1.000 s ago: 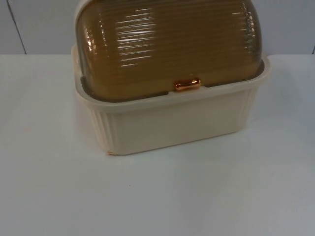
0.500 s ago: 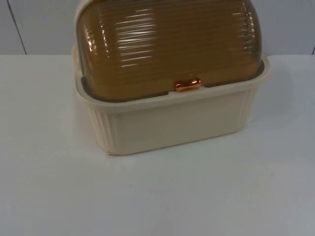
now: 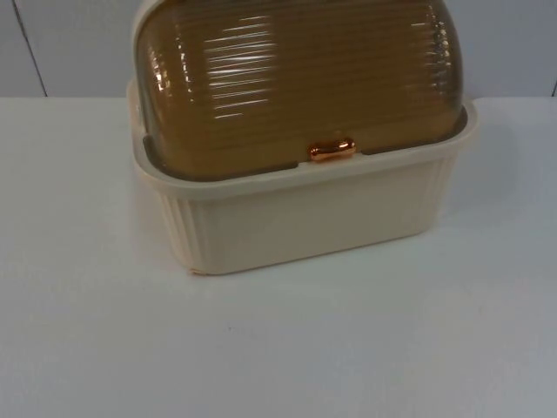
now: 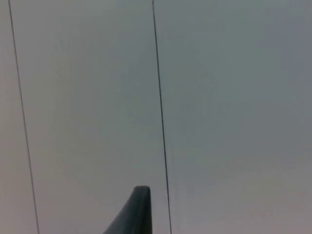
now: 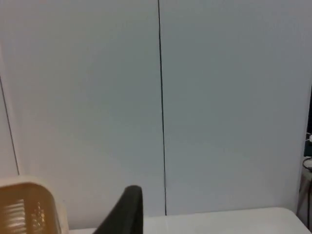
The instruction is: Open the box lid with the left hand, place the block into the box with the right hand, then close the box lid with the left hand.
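box: I see a cream ribbed bread box [image 3: 305, 222] on the white table [image 3: 278, 348], standing near the far edge against the grey partition wall [image 3: 52, 43].
lid: amber ribbed dome lid [image 3: 296, 83] is down, seated inside the box rim; copper handle [image 3: 332, 151] sits at its front edge.
block: I can't locate it.
left gripper: one black fingertip [image 4: 134, 214] points at the grey wall; I can't tell whether the claw is released or clenched.
right gripper: one black fingertip [image 5: 124, 212] faces the wall, beside a corner of the box; its grip state I can't tell either.
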